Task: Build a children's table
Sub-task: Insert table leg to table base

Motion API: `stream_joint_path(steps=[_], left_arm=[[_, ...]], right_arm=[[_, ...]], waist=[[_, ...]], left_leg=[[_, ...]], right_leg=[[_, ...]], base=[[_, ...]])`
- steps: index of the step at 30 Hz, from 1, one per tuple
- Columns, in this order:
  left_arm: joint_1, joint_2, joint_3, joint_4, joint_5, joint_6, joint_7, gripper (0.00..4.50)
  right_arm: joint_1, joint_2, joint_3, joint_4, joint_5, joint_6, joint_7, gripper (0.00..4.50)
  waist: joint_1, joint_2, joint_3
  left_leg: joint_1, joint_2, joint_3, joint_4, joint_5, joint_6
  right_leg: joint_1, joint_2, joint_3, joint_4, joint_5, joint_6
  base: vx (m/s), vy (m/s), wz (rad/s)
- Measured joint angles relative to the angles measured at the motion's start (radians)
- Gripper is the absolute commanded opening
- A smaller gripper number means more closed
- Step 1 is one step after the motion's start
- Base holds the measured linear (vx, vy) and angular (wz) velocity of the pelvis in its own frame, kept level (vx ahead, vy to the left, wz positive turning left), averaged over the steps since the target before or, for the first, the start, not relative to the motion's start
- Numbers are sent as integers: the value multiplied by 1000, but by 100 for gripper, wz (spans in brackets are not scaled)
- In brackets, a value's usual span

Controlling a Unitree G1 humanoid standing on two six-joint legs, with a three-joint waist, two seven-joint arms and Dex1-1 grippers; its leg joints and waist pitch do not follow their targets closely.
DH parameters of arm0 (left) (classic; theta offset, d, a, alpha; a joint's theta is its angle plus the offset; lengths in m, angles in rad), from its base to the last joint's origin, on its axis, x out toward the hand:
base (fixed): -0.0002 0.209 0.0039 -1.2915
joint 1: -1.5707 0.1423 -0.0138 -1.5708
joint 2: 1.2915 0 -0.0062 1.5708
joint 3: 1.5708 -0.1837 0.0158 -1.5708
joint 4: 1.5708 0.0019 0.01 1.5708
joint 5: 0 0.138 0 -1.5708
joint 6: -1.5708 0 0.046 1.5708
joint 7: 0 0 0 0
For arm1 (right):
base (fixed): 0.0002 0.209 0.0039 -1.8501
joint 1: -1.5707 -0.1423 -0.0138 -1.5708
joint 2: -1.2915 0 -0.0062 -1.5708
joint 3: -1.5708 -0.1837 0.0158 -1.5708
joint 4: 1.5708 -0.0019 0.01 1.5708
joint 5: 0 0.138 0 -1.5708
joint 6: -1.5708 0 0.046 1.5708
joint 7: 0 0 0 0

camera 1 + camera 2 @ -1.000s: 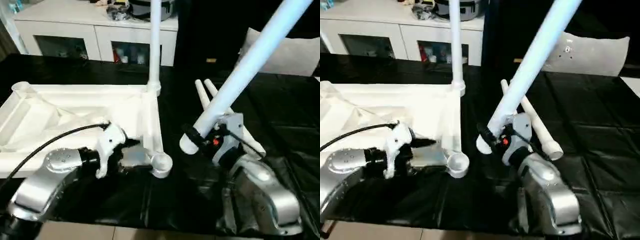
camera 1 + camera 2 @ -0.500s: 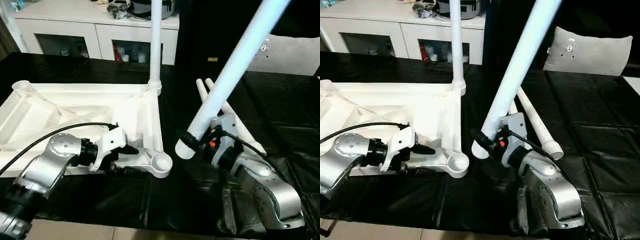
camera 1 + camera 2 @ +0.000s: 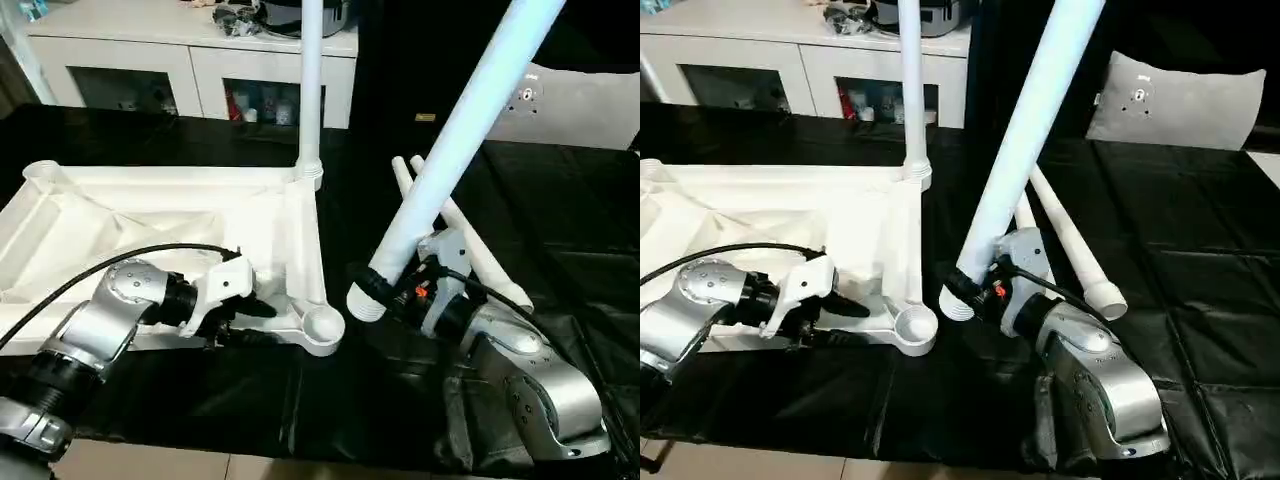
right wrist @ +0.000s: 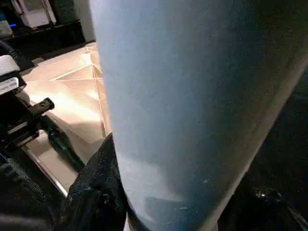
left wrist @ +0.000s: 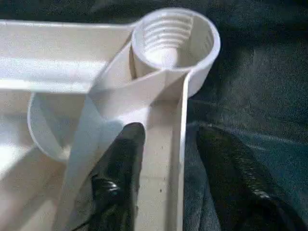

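Note:
The white tabletop point(image 3: 120, 225) lies upside down on the black table. One leg point(image 3: 310, 90) stands upright in its far right corner socket. The near right socket point(image 3: 325, 328) is bare, its thread showing point(image 5: 168, 41). My left gripper point(image 3: 262, 312) is open and straddles the near rim just left of that socket, one finger point(image 5: 120, 163) inside the rim wall and the other outside. My right gripper point(image 3: 405, 290) is shut on a second leg point(image 3: 450, 150), held tilted with its thick end point(image 3: 365, 300) low, right of the near socket. Two more legs point(image 3: 1070, 235) lie behind it.
A white cabinet point(image 3: 200, 50) stands behind the table. A grey pillow point(image 3: 1180, 100) lies at the back right. My left arm's black cable point(image 3: 90, 275) loops over the tabletop. The black sheet point(image 3: 1200, 280) is bare to the right.
My left gripper's fingers have narrowed around the near rim beside the socket. The held leg's lower end has come slightly closer to the near right socket. The camera has hardly moved.

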Motion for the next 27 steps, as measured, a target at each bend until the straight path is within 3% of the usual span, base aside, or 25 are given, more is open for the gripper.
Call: stream_joint_path(steps=[22,27], left_arm=[[-5,-12,0,56,25,-53,-27,11],[-5,-19,3,64,39,-79,-25,0]], right_arm=[[0,-2,14,0,-12,-2,0,190],[0,3,14,0,-12,-2,-1,190]], waist=[[1,0,0],[0,0,0]], left_leg=[[0,1,1,0,0,0],[0,1,2,0,0,0]], right_leg=[[0,0,0,0,0,0],[0,-1,0,0,0,0]], base=[[0,0,0],[0,0,0]])
